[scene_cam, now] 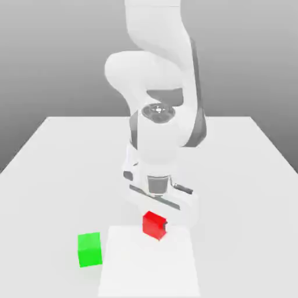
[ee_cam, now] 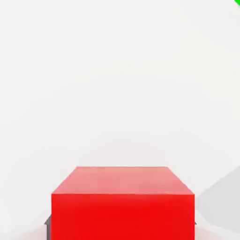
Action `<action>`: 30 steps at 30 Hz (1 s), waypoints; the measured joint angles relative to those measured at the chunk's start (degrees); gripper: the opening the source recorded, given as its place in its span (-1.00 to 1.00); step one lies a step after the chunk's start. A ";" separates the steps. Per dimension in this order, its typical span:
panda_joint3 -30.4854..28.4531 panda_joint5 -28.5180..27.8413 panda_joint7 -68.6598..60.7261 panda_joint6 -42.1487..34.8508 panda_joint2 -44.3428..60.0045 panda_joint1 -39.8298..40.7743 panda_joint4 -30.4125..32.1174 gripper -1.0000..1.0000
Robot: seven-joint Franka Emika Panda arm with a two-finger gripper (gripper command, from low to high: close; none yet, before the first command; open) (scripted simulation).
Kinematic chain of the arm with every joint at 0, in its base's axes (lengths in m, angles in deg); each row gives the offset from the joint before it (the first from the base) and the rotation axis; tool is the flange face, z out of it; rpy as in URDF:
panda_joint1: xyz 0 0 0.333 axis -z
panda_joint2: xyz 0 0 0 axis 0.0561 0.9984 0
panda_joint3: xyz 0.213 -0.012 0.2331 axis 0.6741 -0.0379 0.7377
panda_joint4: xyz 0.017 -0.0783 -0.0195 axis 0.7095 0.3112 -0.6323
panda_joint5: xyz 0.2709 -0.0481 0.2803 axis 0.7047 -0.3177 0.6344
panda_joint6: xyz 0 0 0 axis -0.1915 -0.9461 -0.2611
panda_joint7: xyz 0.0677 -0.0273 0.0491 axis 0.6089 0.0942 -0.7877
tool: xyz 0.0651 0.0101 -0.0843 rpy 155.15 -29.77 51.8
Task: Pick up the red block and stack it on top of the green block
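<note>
On the white table, end effector grips red block; green block sits apart, unlabelled

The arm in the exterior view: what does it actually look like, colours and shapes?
The arm is built of fat, rounded, glossy white segments with dark grey bands at the joints. Its wrist ends in a round grey cap with a small ringed disc in the middle. Below that sits a flat white hand block, and the gripper has small dark fingers. No loose cables or lettering show.
</note>
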 joint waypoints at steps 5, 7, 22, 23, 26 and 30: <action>2.95 4.08 -3.28 -4.13 -4.59 1.99 0.23 -1.00; 3.75 5.76 -4.51 -6.30 -7.01 2.27 0.45 -1.00; 2.40 3.42 -4.10 -17.98 -17.77 5.91 -0.45 -1.00; 2.01 2.82 -4.00 -18.40 -17.60 6.55 -1.07 -1.00; 0.80 1.50 -4.01 -19.66 -17.03 8.26 -2.94 -1.00; -0.90 0.69 -4.63 -21.31 -16.19 10.08 -5.42 -1.00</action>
